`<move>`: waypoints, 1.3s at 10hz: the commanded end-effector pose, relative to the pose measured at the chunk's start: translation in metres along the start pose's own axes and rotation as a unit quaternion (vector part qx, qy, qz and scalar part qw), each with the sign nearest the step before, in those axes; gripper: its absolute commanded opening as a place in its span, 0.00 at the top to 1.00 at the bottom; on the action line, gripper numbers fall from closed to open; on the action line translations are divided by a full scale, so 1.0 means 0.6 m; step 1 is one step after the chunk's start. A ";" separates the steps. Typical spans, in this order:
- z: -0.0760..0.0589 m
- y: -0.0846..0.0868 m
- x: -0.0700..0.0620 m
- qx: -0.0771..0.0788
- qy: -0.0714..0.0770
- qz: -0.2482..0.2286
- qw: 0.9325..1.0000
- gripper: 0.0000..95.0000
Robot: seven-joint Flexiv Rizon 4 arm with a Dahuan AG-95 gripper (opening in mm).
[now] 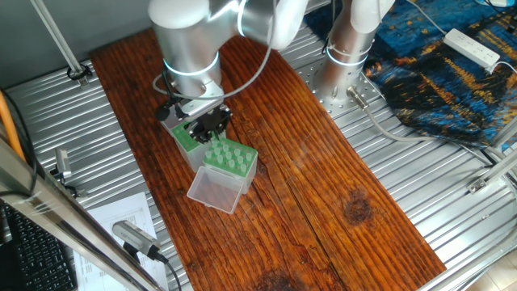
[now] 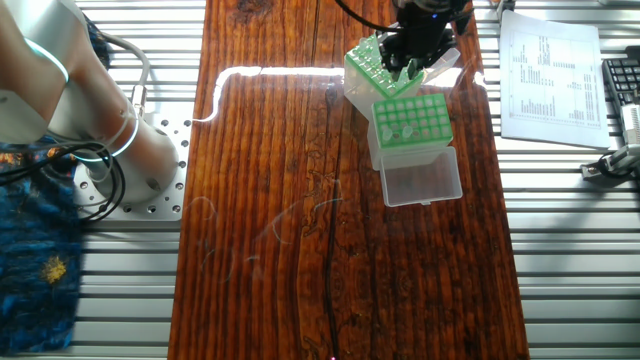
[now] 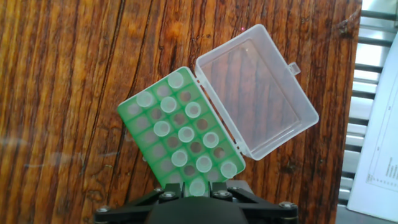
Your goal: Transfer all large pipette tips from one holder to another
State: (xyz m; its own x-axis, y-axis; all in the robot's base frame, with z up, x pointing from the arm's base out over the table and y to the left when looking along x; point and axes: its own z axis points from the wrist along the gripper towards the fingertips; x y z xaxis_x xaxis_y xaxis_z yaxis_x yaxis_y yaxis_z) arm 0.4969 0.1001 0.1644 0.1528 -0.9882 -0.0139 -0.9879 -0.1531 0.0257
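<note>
A green rack (image 3: 146, 134) with a clear hinged lid (image 3: 258, 87) lying open holds several large pipette tips (image 3: 186, 134), pale round ends up, in a staggered pattern. My gripper (image 3: 197, 190) hangs over the rack's near edge. Its two black fingers (image 3: 168, 194) stand either side of one tip (image 3: 197, 185), with a narrow gap showing on each side, so it reads as open. From the fixed views the gripper (image 1: 212, 129) (image 2: 410, 62) sits between this rack (image 1: 230, 158) (image 2: 410, 125) and a second green holder (image 1: 184, 133) (image 2: 365, 68), which is partly hidden by the hand.
Both racks stand on a dark wooden board (image 1: 323, 186) laid over a ribbed metal table (image 1: 452, 186). Printed paper (image 2: 550, 70) and a keyboard (image 2: 622, 85) lie beside the board. The arm's base (image 1: 347, 65) stands at the far side, with a blue cloth (image 1: 452, 81) and a power strip (image 1: 472, 47) nearby.
</note>
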 end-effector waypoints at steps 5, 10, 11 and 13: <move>0.006 -0.003 0.001 0.007 0.003 0.003 1.000 0.80; 0.012 -0.006 -0.001 0.007 0.002 0.007 1.000 0.80; 0.014 -0.006 -0.004 0.007 0.002 0.008 1.000 0.80; 0.015 -0.007 -0.007 0.006 0.003 0.008 1.000 0.80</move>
State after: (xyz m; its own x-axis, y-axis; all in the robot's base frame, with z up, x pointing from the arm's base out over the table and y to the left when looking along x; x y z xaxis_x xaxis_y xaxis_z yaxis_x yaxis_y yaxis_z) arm 0.5004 0.1055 0.1556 0.1364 -0.9906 -0.0088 -0.9905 -0.1365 0.0137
